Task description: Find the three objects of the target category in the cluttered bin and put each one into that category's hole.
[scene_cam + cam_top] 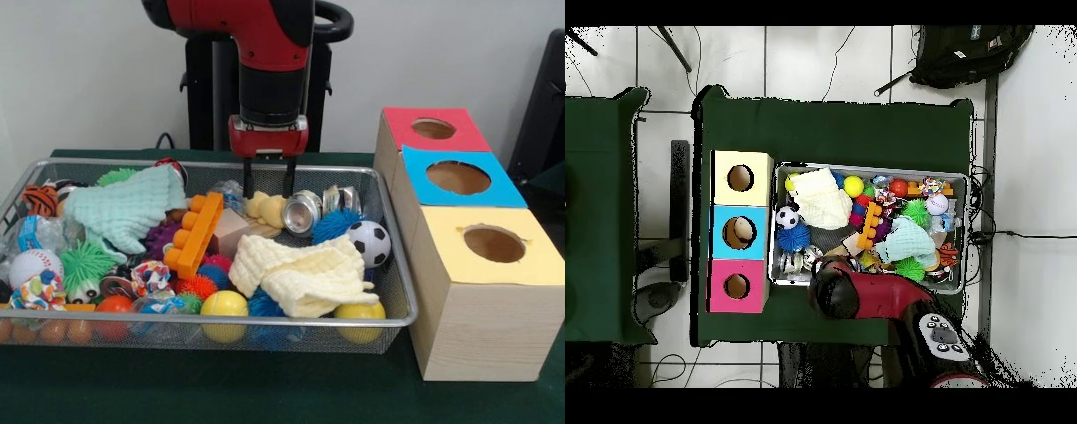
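Cannot tell the target category from the frames alone; taking as the piece in hand the pale yellow lumpy toy at the far middle of the silver wire-mesh bin, wedged between an orange knobbed plastic block and a crushed silver drink can. Looks rubbery or foam-like, so probably light, soft and forgiving under pressure, with rounded lobes that could squirt sideways. Best pinched across the narrow waist between lobes, clear of the can's rim. Directly above it, the black two-finger gripper, jaws spread moderately wide, tips hanging just over the toy, holding nothing. From the front: plain sight of finger spacing, toy and neighbours, plus the red-topped, blue-topped and yellow-topped wooden boxes with round holes beside the bin. From overhead: no sight of fingers or toy, both hidden beneath the red arm; instead, the row of three boxes flush along the bin's side.
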